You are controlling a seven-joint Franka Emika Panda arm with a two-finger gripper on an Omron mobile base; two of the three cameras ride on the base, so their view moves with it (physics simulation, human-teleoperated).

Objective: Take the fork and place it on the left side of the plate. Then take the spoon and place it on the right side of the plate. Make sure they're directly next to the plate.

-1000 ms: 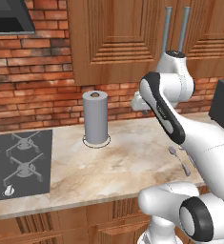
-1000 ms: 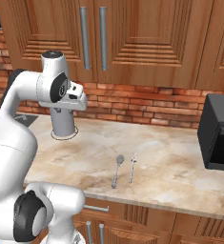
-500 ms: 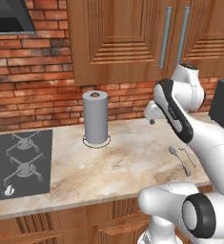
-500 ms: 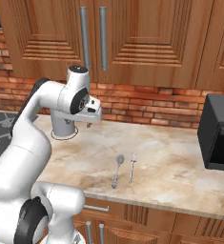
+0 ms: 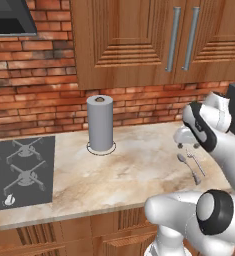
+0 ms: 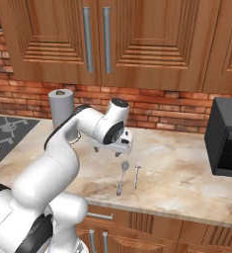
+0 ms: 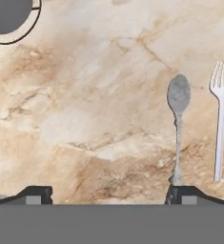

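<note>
The grey spoon (image 7: 178,119) and the pale fork (image 7: 220,128) lie side by side on the marble counter, fork to the spoon's right in the hand view. The spoon (image 6: 122,177) and fork (image 6: 136,174) also lie near the counter's front edge; in the left base view the spoon (image 5: 187,167) sits left of the fork (image 5: 196,162). My gripper (image 7: 108,195) hovers open above the counter, nothing between its fingers; its right fingertip (image 7: 185,194) is at the spoon handle's end. The gripper (image 6: 107,151) hangs just behind and left of the cutlery. The plate is out of view.
A grey paper-towel roll (image 5: 100,123) stands upright at the back of the counter (image 5: 134,170). A black microwave (image 6: 227,143) sits at the right end, a stove top (image 5: 19,167) at the left. Wooden cabinets hang above the brick wall.
The arm has swung right and down from near the cabinets to just over the spoon and fork. The jaws have spread wide. The cutlery has not moved.
</note>
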